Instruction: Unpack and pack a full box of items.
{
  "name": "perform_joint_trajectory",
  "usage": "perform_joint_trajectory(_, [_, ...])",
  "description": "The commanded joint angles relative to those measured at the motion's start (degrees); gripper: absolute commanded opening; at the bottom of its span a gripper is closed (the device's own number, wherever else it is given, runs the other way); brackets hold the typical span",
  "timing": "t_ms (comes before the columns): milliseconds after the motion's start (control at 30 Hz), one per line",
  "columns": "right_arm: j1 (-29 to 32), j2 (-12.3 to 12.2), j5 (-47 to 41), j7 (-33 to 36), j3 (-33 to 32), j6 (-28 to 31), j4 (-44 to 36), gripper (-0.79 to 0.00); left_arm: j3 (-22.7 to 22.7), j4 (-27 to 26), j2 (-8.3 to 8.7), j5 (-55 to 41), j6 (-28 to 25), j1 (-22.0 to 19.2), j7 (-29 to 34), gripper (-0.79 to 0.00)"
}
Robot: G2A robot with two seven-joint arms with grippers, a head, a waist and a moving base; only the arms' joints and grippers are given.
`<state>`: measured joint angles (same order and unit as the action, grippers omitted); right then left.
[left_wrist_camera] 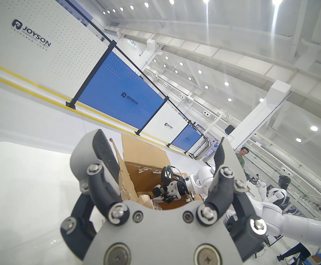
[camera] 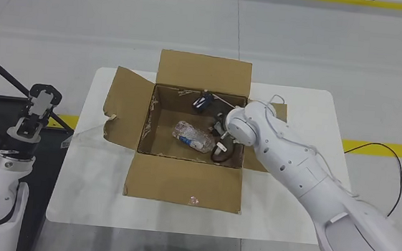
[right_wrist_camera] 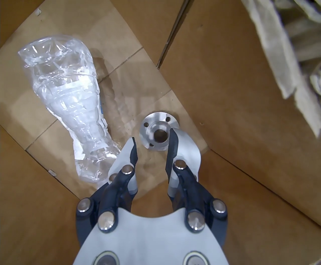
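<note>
Where the right arm dips into the cardboard box (camera: 204, 72), you see the right gripper (right_wrist_camera: 152, 134) low over the box floor, its jaws set at a fairly narrow gap with nothing between them. Note the metal flange (right_wrist_camera: 150, 124), a round disc with a central bore and small bolt holes, lying flat on the cardboard floor. One fingertip (right_wrist_camera: 171, 145) overlaps its rim in the right wrist view, and the other stands just beside the opposite edge. Whether either pad touches the metal you cannot tell. Just beside the flange lies a crumpled clear plastic bottle (right_wrist_camera: 70, 95), on its side. In the top view the clear plastic bottle (camera: 193, 135) sits near the middle of the floor. Pale torn strips (right_wrist_camera: 288, 55), paper or tape, cling to one inner wall.

You find the box near the middle of the white table (camera: 88, 187), with all four flaps folded outward and the flap on the robot's left ragged at its edge. The left gripper (camera: 43, 97) is well apart from the box, beyond the table's left edge. In its own wrist view the left gripper (left_wrist_camera: 160, 136) has its jaws spread wide and holds nothing, and the box shows between them farther off.
</note>
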<state>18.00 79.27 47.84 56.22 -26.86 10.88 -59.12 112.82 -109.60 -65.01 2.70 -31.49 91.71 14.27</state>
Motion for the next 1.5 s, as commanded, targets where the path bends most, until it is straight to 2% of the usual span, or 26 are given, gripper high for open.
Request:
perform_joint_trajectory(0, [0.37, -0.21, 0.78, 0.44, -0.52, -0.23, -1.03, -0.471, 0.03, -0.09, -0.02, 0.00, 0.03, 0.08, -0.02, 0.000])
perform_joint_trajectory(200, [2.30, -1.93, 3.02, 1.88, -4.02, 0.05, -7.56, -0.462, 0.00, -0.44, -0.07, 0.23, -0.01, 0.34, -0.10, 0.000])
perform_joint_trajectory(367, [6.52, -5.52, 7.38, 5.64, -11.02, -0.83, -20.41, -0.425, -0.40, -0.98, -0.12, 0.65, 0.13, 0.38, -0.03, 0.000])
perform_joint_trajectory(467, [11.33, -8.47, 10.29, 9.15, -18.28, -0.90, -30.11, -0.419, -0.63, -1.28, -0.13, 0.81, 0.22, 0.31, 0.13, 0.000])
perform_joint_trajectory(600, [19.99, -12.26, 13.47, 13.51, -31.02, -0.17, -42.01, -0.413, -0.75, -1.47, -0.14, 1.00, 0.33, 0.18, 0.18, 0.000])
perform_joint_trajectory(767, [29.43, -15.31, 14.70, 16.28, -46.73, 1.00, -48.72, -0.409, -1.34, -1.70, -0.18, 1.19, 0.41, -0.01, 0.29, 0.000])
perform_joint_trajectory(900, [32.97, -16.63, 13.39, 19.00, -56.54, 0.58, -46.77, -0.413, -1.75, -1.84, -0.20, 1.50, 0.60, -0.19, 0.41, 0.000])
perform_joint_trajectory(1067, [32.19, -17.75, 9.70, 24.25, -63.43, 2.25, -36.33, -0.422, -2.13, -1.90, -0.21, 1.88, 0.78, -0.43, 0.50, 0.000])
perform_joint_trajectory(1233, [28.14, -18.20, 9.66, 26.48, -61.87, 5.24, -22.94, -0.428, -2.81, -1.92, -0.25, 2.55, 0.89, -0.56, 0.56, 0.000])
perform_joint_trajectory(1467, [22.25, -17.84, 10.54, 22.21, -56.80, 6.53, -8.39, -0.456, -3.39, -2.37, -0.27, 3.23, 1.27, -0.79, 0.63, 0.000])
